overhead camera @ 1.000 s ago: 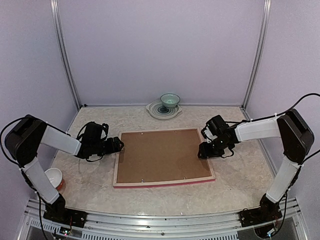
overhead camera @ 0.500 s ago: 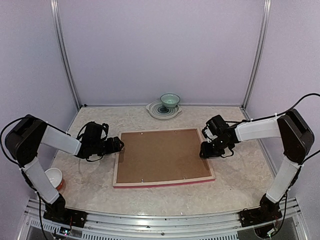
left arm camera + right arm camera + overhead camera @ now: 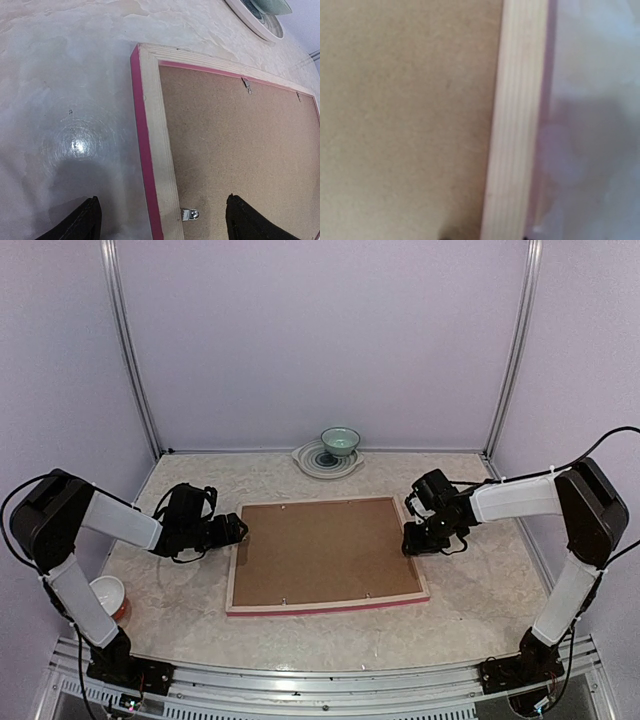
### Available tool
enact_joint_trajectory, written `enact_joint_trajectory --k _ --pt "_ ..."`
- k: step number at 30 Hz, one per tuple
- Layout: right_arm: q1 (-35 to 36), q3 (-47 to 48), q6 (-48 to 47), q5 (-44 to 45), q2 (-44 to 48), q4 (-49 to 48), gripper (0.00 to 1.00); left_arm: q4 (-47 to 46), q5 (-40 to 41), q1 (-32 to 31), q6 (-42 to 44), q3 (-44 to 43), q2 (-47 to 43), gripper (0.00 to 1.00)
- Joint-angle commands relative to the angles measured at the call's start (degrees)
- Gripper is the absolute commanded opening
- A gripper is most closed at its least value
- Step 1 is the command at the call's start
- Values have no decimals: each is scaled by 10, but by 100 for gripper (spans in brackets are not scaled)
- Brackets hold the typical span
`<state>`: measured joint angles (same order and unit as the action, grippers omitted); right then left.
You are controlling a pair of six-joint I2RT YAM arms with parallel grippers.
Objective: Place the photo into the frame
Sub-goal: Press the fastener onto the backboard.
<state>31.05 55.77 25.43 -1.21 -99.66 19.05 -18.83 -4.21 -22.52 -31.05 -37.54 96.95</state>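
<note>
Showing metal clips (image 3: 189, 214) on the frame (image 3: 157, 150): left wrist view and top view.

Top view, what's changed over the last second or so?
The right gripper edged slightly rightward over the right rail of the frame, its jaws straddling that rail. The left gripper stayed open at the left rail. The frame and the brown backing did not move.

Place: we're looking into a robotics lab test cell.
Walls: plain lilac panels (image 3: 320, 340) close in the table (image 3: 480, 610) behind and on both sides.
Posts: bare aluminium uprights (image 3: 128, 350) stand at the table's far corners.
Rail: a slotted aluminium rail (image 3: 330, 682) runs along the table's near edge.
Arms: left arm (image 3: 115, 520) and right arm (image 3: 520, 500), bolted at that near edge.
</note>
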Motion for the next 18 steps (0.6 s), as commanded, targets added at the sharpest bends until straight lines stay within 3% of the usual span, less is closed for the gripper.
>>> enact_joint_trajectory --k 1,6,9,18 --pt "7 1 -4 8 -14 37 29 15 -7 5 -4 -3 13 85" --pt "7 3 -3 8 -12 42 26 15 -7 5 -4 -3 12 85" --pt "7 4 -3 8 -16 43 19 15 -8 5 -4 -3 11 85" --pt "7 8 -4 1 -13 46 17 15 -10 6 -5 -3 11 85"
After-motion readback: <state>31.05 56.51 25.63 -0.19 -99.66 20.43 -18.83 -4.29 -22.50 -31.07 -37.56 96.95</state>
